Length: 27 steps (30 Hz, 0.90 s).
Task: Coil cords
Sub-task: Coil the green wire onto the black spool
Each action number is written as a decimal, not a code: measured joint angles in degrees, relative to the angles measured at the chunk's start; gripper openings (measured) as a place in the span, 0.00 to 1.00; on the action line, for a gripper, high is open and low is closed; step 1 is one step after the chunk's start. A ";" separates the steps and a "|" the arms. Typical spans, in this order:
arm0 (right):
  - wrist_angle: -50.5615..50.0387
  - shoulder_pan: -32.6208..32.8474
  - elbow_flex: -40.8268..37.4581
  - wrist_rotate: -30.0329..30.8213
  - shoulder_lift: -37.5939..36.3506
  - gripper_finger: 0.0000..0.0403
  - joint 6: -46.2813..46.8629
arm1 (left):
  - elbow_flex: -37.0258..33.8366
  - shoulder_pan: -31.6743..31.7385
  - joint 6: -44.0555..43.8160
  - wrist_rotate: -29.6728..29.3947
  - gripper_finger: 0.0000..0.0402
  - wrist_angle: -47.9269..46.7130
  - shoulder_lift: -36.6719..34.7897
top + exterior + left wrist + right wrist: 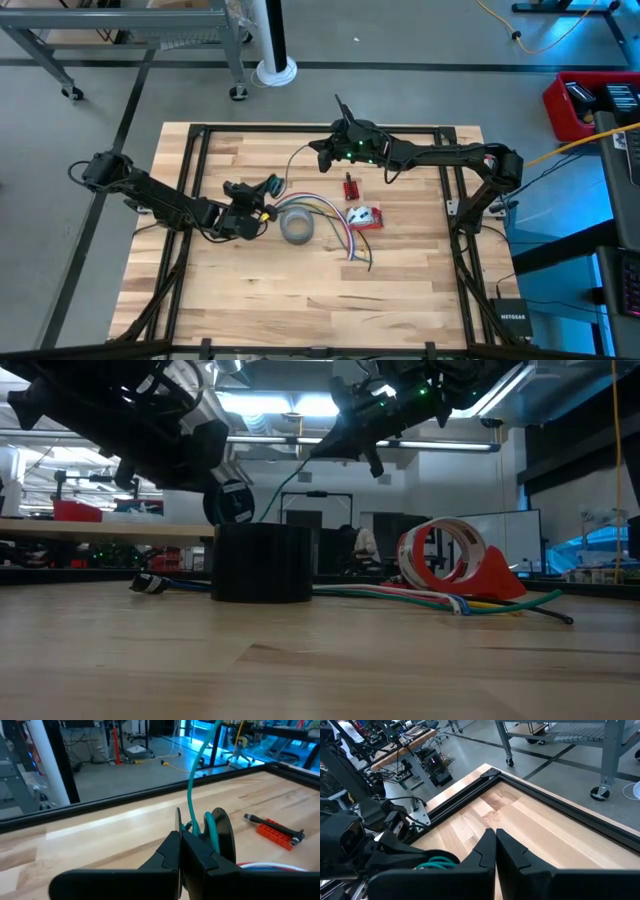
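Observation:
A thin green cord is partly wound into a small coil (271, 185) around a dark round disc (222, 832), at the table's left middle. My left gripper (262, 196) is shut at that coil, above the table. From the coil a free stretch of cord (280, 485) rises slack in a curve toward the far middle, where my right gripper (322, 152) is shut on it in the air. The right wrist view shows the shut fingers (505, 851) and the green coil (437, 862) farther off. My left gripper (180, 837) pinches the thin side disc of the spool between its two fingers, right beside the wound cord. The coil stands on edge, lifted clear of the table. My right gripper (322, 452) holds the cord's far stretch (303, 464) at its fingertips, slanting slightly down toward the left. The exact spot is too small to tell.
A grey tape roll (297, 227) lies just right of my left gripper. Beside it lies a bundle of coloured wires (335, 215), then a red tape dispenser (364, 217) and a small red tool (350, 187). A black frame (300, 130) borders the wooden table.

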 joint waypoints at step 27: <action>0.07 -2.31 0.00 -0.46 0.00 0.01 0.02 | 0.00 -2.45 -1.65 6.80 0.00 -0.53 0.00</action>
